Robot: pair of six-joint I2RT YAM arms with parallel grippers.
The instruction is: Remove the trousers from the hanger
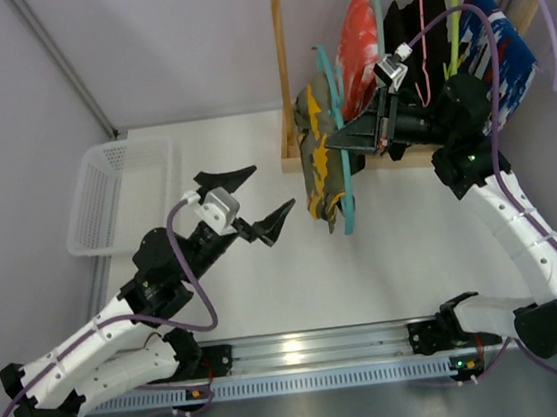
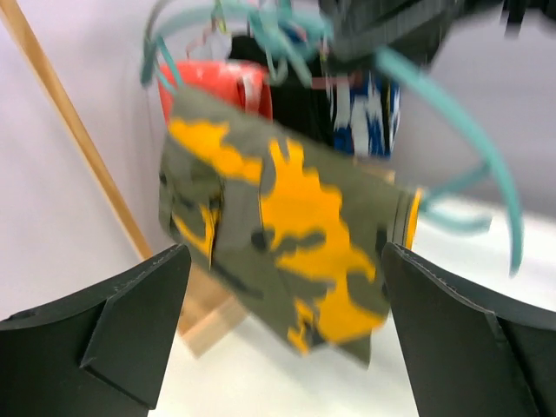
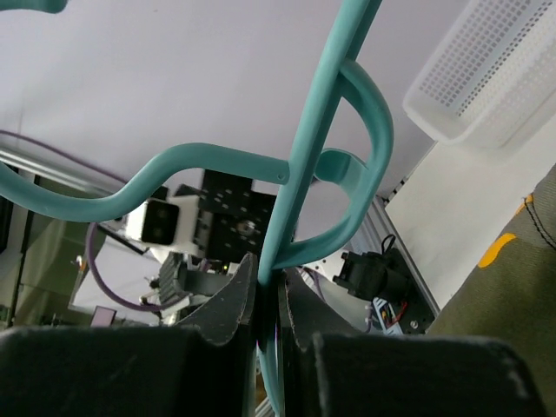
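Two-handed setup | right gripper [image 3: 265, 291] clenched on teal hanger [image 3: 304, 165], steadying it, upper centre | left gripper [image 1: 262, 198] spread wide, empty, mid-frame, facing camouflage trousers [image 1: 317, 162] draped on that hanger | likely lining up to pull them off

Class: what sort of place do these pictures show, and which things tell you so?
Most likely a robotics lab bench staged as a wardrobe corner: two robot arms bolted to a metal rail, a wooden rack hung with clothes on hangers, and a white basket.

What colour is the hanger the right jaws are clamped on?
The hanger is teal; the right wrist view shows it best.
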